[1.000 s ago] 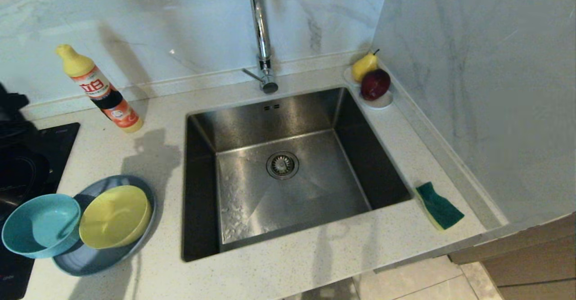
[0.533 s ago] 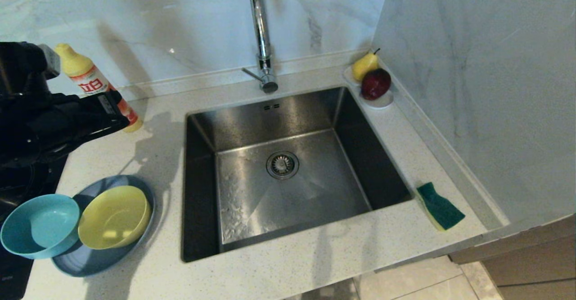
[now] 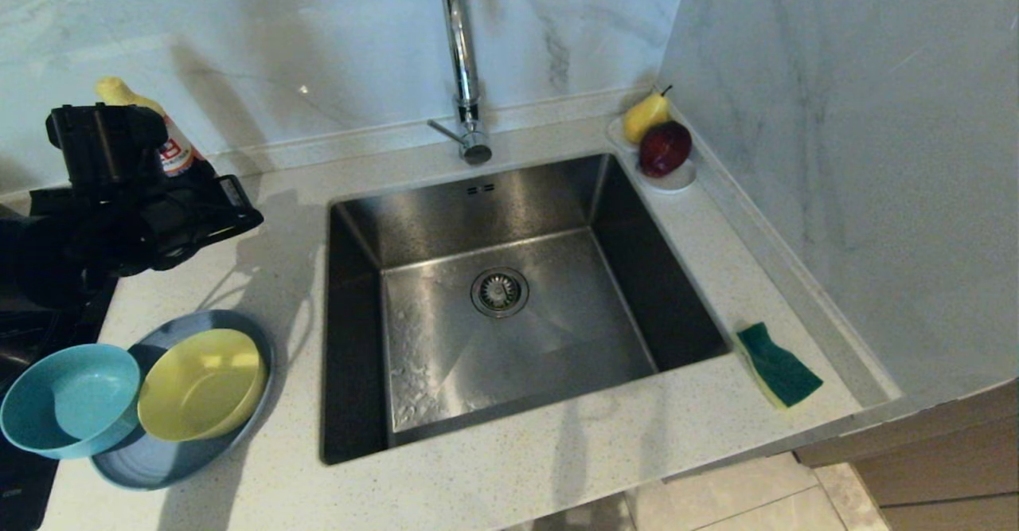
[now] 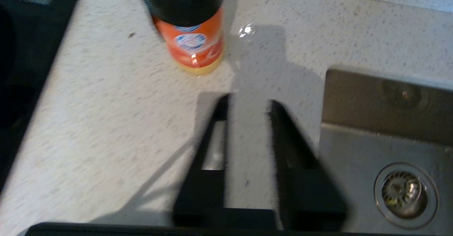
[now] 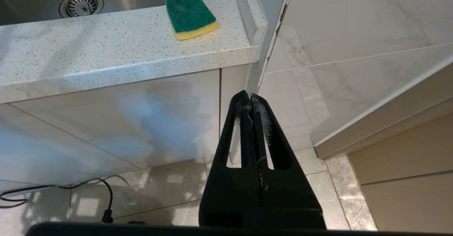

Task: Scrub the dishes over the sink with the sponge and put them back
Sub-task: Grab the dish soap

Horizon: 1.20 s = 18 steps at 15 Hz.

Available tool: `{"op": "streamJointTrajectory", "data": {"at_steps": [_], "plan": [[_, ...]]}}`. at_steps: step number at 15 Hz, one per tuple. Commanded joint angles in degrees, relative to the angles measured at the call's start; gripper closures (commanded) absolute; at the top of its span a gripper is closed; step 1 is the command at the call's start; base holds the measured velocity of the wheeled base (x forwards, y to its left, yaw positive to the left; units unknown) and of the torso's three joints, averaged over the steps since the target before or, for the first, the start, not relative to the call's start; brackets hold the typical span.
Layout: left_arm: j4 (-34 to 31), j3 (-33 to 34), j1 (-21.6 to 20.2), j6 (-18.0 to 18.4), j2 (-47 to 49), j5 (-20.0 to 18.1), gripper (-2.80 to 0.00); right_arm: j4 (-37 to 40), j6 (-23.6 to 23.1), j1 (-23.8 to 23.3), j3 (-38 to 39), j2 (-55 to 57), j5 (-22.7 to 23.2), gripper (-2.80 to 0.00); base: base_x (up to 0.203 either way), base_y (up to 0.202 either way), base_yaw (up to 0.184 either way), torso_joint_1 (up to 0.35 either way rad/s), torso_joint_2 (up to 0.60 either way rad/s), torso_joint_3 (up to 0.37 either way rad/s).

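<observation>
The left gripper [image 4: 249, 105] hovers empty over the counter [image 3: 286, 276] beside the sink [image 3: 509, 300], fingers spread, well apart from the bowls [image 3: 199, 384] stacked on the plate [image 3: 159, 459]. The right gripper [image 5: 250, 99], pressed together, hangs in front of the counter edge, higher than the counter top.

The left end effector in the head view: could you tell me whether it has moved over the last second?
Yes. The left end effector has come in from the picture's left edge, across the detergent bottle, toward the sink.

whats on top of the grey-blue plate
The yellow bowl sits in the grey-blue plate, and the teal bowl overlaps its left edge. The plate surface beneath both bowls is hidden.
</observation>
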<state>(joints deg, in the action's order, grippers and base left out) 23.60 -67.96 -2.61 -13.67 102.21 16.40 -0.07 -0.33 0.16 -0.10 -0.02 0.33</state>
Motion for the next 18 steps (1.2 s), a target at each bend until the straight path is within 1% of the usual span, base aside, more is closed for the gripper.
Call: {"op": "streamJointTrajectory", "data": {"at_steps": [1, 3, 5, 8, 10, 11, 12, 15, 18], "plan": [[0.89, -2.29, -0.12, -0.57, 2.76, 0.25, -2.8, -0.01, -0.02, 0.02, 0.01, -0.06, 0.02, 0.0, 0.0, 0.0, 0.0, 0.0, 0.0, 0.0], [3.68, -3.23, -0.12, -1.8, 3.36, 0.85, -2.8, -0.01, -0.02, 0.02, 0.01, -0.06, 0.02, 0.0, 0.0, 0.0, 0.0, 0.0, 0.0, 0.0], [5.75, -3.21, -0.67, -1.88, 4.23, 2.11, -2.8, -0.01, -0.02, 0.02, 0.01, -0.06, 0.02, 0.0, 0.0, 0.0, 0.0, 0.0, 0.0, 0.0], [9.01, -3.41, -2.15, -1.8, 6.61, 2.5, -2.8, -0.01, -0.02, 0.02, 0.01, -0.06, 0.02, 0.0, 0.0, 0.0, 0.0, 0.0, 0.0, 0.0], [8.32, -3.23, -2.49, -2.0, 6.43, 2.41, -2.8, -0.01, -0.02, 0.02, 0.01, -0.06, 0.02, 0.0, 0.0, 0.0, 0.0, 0.0, 0.0, 0.0], [8.95, -3.36, -2.49, -1.93, 6.64, 2.58, -2.8, -0.01, -0.02, 0.02, 0.01, -0.06, 0.02, 0.0, 0.0, 0.0, 0.0, 0.0, 0.0, 0.0], [9.1, -3.65, -2.73, -1.97, 7.2, 3.25, -2.8, -0.01, -0.02, 0.02, 0.01, -0.06, 0.02, 0.0, 0.0, 0.0, 0.0, 0.0, 0.0, 0.0], [9.29, -5.0, -4.82, -1.97, 10.58, 3.98, -2.8, -0.01, -0.02, 0.02, 0.01, -0.06, 0.02, 0.0, 0.0, 0.0, 0.0, 0.0, 0.0, 0.0], [13.7, -7.89, -5.55, -2.11, 14.54, 4.02, -2.8, -0.01, -0.02, 0.02, 0.01, -0.06, 0.02, 0.0, 0.0, 0.0, 0.0, 0.0, 0.0, 0.0]]}}
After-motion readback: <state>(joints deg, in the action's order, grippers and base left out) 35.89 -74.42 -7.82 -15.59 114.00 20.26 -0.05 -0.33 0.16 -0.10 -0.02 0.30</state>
